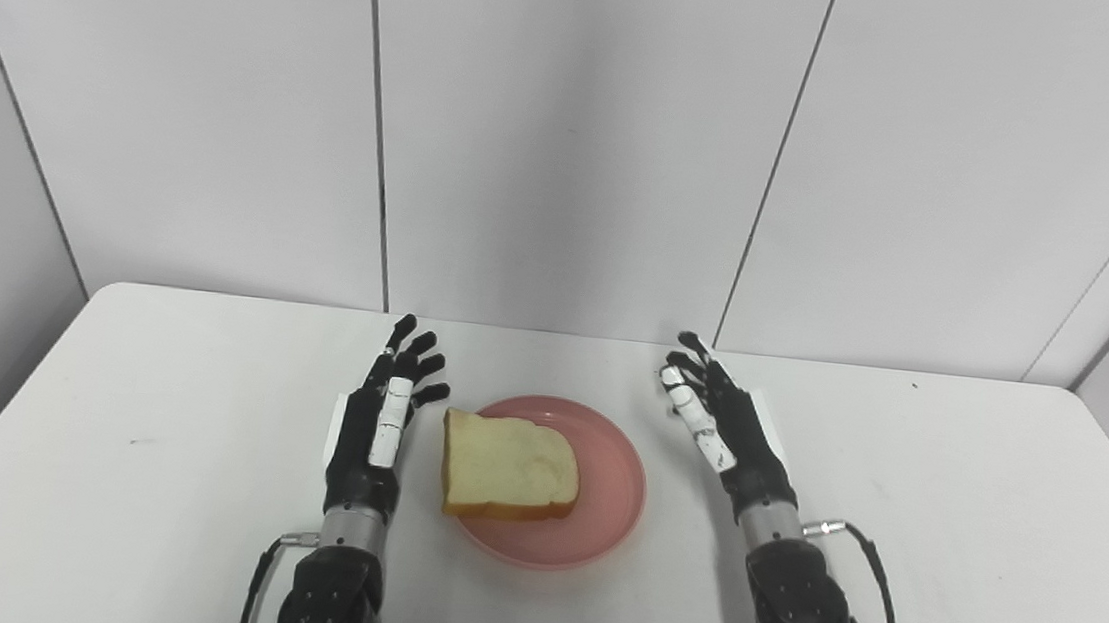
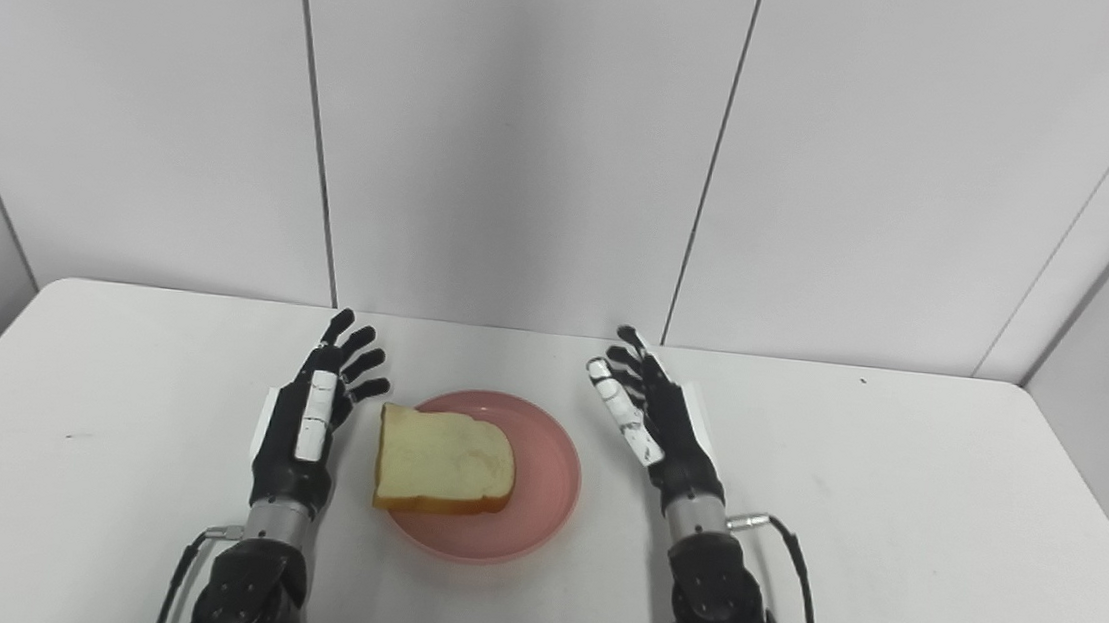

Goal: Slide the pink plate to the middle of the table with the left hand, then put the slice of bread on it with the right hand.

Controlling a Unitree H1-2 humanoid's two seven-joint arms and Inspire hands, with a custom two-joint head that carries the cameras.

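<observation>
Both forearms at the bottom edge, nearest the lens, rising to either side of frame centre. White table [image 1: 149, 477] filling the lower half; grey wall panels [image 1: 570, 132] across the upper half.

Pink plate [image 1: 613, 497] at lower centre of the frame, about mid-table, flat. Slice of bread [image 1: 509, 468] lying on the plate's left part, its left edge overhanging the rim toward the left hand; long axis roughly left to right, crust along the lower edge.

Left hand [image 1: 383, 417] just left of the bread, fingers spread, holding nothing, not touching plate or bread. Right hand [image 1: 721, 421] right of the plate, a little farther off, fingers spread, empty.

Judgement: both steps look finished; plate centred, bread on it. Key relation: bread lies between the hands, nearer the left one. Any retreat of the left hand should go away from the overhanging edge, to avoid nudging the slice.
</observation>
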